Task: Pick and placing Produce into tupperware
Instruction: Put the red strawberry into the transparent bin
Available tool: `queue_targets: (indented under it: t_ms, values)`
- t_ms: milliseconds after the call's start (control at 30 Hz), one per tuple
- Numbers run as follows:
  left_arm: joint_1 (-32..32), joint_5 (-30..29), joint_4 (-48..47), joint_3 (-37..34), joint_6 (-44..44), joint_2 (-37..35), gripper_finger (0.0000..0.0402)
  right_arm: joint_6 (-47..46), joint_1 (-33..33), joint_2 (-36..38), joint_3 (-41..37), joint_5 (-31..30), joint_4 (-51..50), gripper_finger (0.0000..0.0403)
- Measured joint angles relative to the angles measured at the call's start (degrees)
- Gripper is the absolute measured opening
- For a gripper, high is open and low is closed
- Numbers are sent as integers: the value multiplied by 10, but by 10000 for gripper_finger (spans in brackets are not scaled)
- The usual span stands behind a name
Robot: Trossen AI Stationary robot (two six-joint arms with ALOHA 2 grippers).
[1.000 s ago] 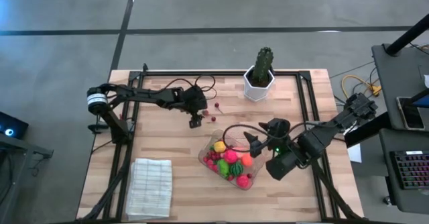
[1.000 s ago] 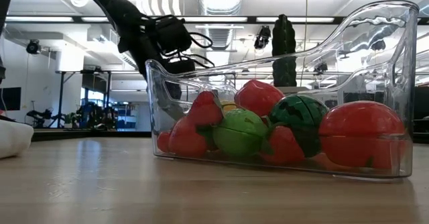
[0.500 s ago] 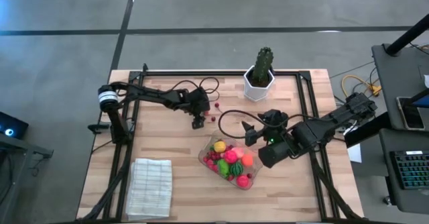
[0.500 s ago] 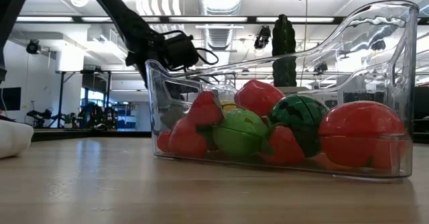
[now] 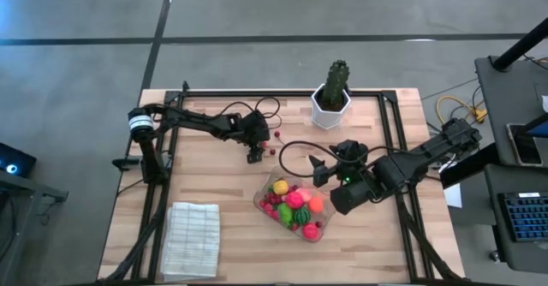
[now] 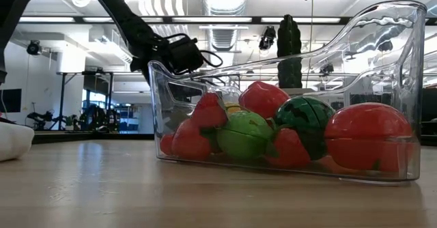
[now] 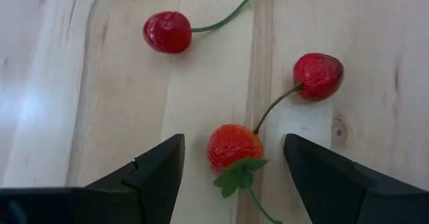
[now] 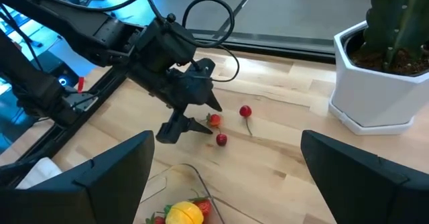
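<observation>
A small red strawberry [image 7: 232, 151] with a green leaf lies on the wooden table, between the open fingers of my left gripper [image 7: 232, 141], which slants down over it without touching. Two red cherries [image 7: 167, 31] [image 7: 318, 76] lie just beyond it on their stems. From above, my left gripper [image 5: 254, 156] is left of the table's middle. The clear tupperware [image 5: 265, 202] sits nearer the front and holds several pieces of produce [image 6: 246, 134]. My right gripper [image 5: 318, 171] hangs wide open above the tupperware's far right side, holding nothing.
A cactus in a white pot [image 5: 331, 98] stands at the far edge. A white folded cloth [image 5: 190, 239] lies at the near left. Black cables [image 5: 295, 149] loop over the table between the two arms. Bare wood lies between the cherries and the tupperware.
My left gripper has come down toward the strawberry and shifted a little toward the table's right, its fingers as wide apart as before. My right gripper has swung slightly toward the far side, staying open. The produce has not moved.
</observation>
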State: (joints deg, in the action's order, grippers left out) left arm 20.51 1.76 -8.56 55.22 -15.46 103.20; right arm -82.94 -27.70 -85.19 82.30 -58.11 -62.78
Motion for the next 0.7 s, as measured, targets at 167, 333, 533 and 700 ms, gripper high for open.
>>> queue_targets:
  t_ms: [167, 333, 533, 700]
  values:
    - [0, 2, 3, -1, -1, 0, 214, 0, 0, 0, -1, 0, 0, 368]
    - [-1, 4, 1, 2, -1, 0, 153, 0, 0, 0, -1, 0, 0, 368]
    - [-1, 3, 2, 0, 0, -1, 102, 0, 0, 0, -2, 0, 0, 368]
    - [-3, -11, -9, 1, 0, -9, 95, -5, 0, 0, -2, 0, 0, 368]
